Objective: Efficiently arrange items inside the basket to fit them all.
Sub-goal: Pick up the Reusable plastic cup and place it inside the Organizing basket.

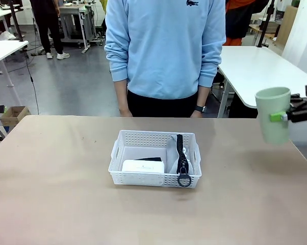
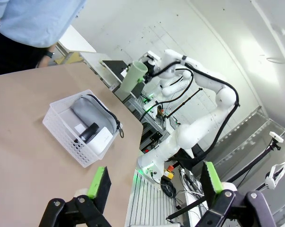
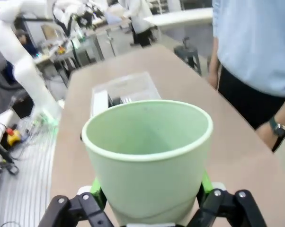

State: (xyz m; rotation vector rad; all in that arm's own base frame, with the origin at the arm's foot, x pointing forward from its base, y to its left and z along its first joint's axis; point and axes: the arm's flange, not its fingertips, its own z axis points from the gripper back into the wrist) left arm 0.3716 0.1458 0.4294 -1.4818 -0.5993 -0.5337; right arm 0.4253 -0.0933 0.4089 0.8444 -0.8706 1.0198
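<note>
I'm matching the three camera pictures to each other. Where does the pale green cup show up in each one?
Front view: pale green cup at the right edge, upright above the table, held by the right gripper.
Left wrist view: cup upper middle, far off, on the other arm, beyond the table's edge.
Right wrist view: cup fills the lower middle, clamped between green pads.
Shared landmark: the white basket.
</note>
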